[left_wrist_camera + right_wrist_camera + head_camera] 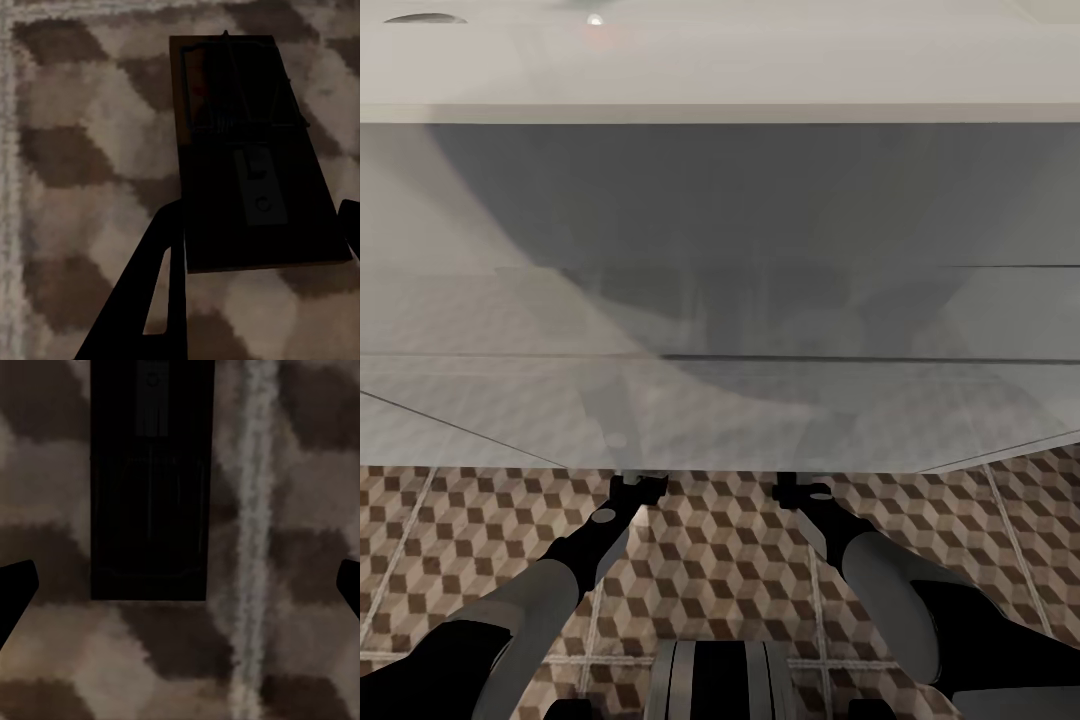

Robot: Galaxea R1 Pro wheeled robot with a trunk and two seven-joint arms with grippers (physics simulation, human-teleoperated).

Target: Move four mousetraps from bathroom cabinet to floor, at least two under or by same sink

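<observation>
head view: both arms reach forward and down beneath the white sink (720, 85), whose pale, reflecting front covers the upper picture; the arms' far ends pass under its front edge, so the tools themselves are hidden there. the bathroom floor (720, 560), in brown, beige and white cube-pattern tile with pale grout lines, runs under the sink and around the robot's base. left wrist view: one mousetrap (251, 157) lies flat on the tile in deep shadow, dark wire and a faint red mark at its far end, a pale plate near its middle. the left tool (262, 247) is spread wide; one dark finger (154, 300) lies just beside the board's near corner, the other tip (351, 225) shows past its opposite edge, and neither visibly presses on it, so the trap rests released. right wrist view: a second mousetrap (150, 487) lies flat on the tile beside a grout line (251, 540), too dark to read its detail. the right tool (180, 589) is spread wide and grasps nothing, with its two fingertips (15, 585) well apart at the picture's edges and clear of the board.
</observation>
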